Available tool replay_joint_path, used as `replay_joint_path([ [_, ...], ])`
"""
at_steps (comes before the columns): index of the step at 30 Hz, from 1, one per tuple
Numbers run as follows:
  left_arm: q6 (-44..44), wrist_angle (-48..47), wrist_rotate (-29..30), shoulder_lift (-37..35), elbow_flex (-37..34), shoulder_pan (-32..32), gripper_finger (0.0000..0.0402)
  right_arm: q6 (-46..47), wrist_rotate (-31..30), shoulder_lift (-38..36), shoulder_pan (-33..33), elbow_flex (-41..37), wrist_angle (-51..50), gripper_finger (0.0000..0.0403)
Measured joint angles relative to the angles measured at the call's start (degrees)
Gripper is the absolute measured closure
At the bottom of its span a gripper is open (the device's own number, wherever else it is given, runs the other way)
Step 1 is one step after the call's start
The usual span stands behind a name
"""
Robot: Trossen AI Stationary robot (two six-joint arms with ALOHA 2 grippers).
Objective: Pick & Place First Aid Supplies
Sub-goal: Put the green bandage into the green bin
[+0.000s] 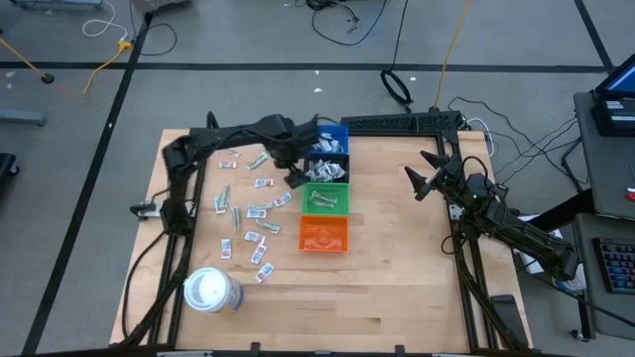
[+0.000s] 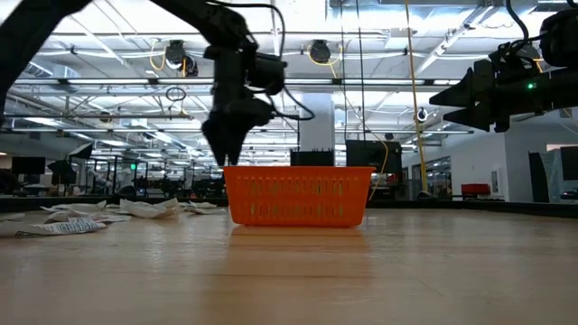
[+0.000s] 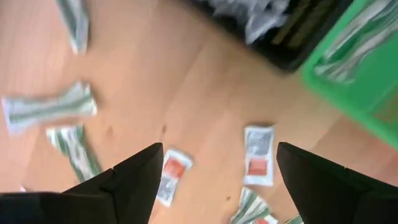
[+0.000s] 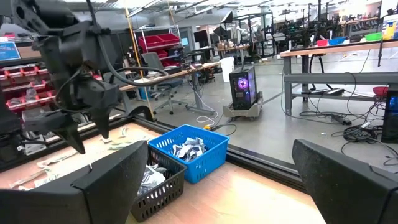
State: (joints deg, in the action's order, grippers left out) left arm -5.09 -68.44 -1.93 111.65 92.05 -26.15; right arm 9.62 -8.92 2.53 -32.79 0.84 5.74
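Observation:
First aid supplies lie scattered on the wooden table's left half: small white strips with reddish marks and slim green-grey wrappers. More packets fill the blue bin and the black bin, and some lie in the green bin. My left gripper hangs open above the table, pointing down, just left of the black and green bins, with nothing between its fingers. My right gripper waits open and level at the table's right side.
An orange bin stands nearest in the bin row and fills the middle of the low view. A large white round roll sits near the table's front left. Bare wood lies between the bins and the right arm.

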Motion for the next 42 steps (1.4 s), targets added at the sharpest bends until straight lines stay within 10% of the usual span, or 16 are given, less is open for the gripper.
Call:
replay_joint_path([
  [9, -6.8, 5.8, 0.5, -12.1, -19.7, -3.0, 0.0077, 0.0, 0.0, 0.0, 0.0, 0.0, 0.0, 0.0009],
  [16, -6.4, 5.9, 0.5, -13.1, -22.2, -5.8, 0.0048, 0.0, 0.0, 0.0, 0.0, 0.0, 0.0, 0.0009],
  [42, 2.1, -5.0, -4.7, 17.5, 19.3, -17.0, 0.0055, 0.0, 0.0, 0.0, 0.0, 0.0, 0.0, 0.0009],
])
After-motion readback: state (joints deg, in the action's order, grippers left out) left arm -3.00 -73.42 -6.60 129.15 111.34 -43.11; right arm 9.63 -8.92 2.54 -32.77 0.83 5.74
